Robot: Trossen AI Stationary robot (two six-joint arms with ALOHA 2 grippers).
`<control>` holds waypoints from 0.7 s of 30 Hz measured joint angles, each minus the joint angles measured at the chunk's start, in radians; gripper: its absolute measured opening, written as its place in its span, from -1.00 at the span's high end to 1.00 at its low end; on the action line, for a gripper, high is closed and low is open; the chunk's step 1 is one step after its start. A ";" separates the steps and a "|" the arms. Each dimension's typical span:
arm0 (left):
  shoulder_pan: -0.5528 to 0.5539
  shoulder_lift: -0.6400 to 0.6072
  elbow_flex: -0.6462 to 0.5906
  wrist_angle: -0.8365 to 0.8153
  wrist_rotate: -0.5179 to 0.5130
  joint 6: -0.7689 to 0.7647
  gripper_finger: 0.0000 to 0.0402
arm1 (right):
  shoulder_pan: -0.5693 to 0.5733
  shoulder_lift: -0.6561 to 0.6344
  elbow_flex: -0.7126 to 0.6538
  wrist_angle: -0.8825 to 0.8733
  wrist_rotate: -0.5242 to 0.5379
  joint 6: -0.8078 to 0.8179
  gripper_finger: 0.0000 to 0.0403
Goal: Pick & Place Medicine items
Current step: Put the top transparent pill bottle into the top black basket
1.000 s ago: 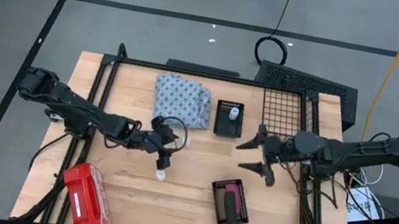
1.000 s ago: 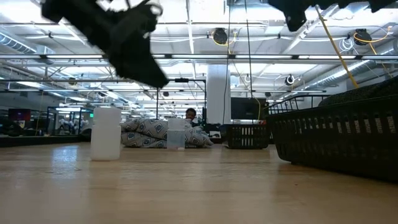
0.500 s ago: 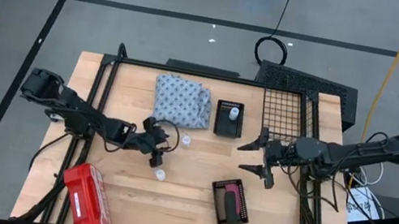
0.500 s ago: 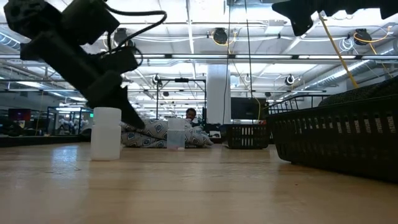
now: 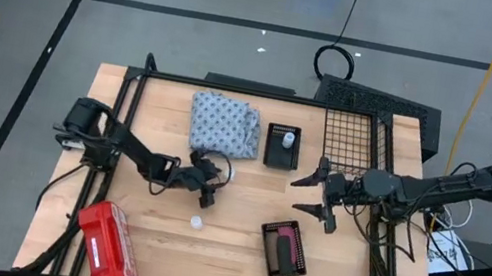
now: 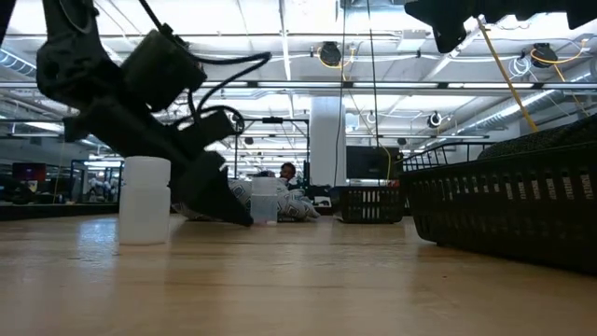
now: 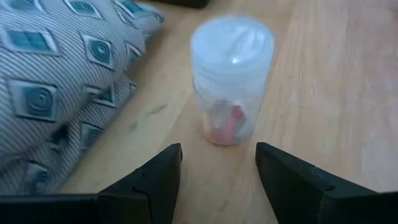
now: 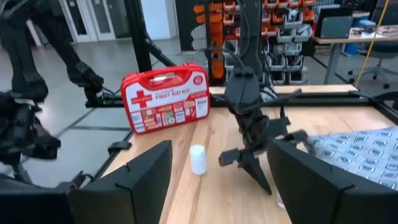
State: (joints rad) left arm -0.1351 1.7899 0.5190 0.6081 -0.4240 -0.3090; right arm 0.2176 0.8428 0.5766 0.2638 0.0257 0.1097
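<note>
A red plastic first-aid case [image 5: 108,248] lies at the table's front left corner. The left gripper [image 5: 214,184] is held low over the wood, its fingers spread and empty, a small clear round bottle with a pale cap [image 7: 231,81] standing just ahead of them beside the blue-white patterned cloth [image 5: 224,122]. A second small white bottle [image 5: 197,221] stands apart, nearer the front edge. Farther right, the right gripper [image 5: 309,195] is raised above the table, jaws open, nothing held.
</note>
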 joint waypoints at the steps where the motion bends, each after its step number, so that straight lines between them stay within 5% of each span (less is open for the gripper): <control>1: 0.005 0.017 -0.001 0.025 0.005 -0.001 -0.07 | 0.000 0.002 0.000 0.006 0.000 0.001 -0.25; 9: 0.029 0.119 0.037 0.165 0.037 0.034 -0.06 | -0.001 0.009 0.000 0.022 0.000 0.000 -0.25; 21: 0.033 0.126 0.043 0.165 0.055 0.069 -0.06 | -0.002 0.009 0.000 0.017 0.007 0.002 -0.25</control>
State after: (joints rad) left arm -0.1024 1.9160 0.5617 0.7734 -0.3687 -0.2401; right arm 0.2161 0.8516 0.5770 0.2806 0.0327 0.1112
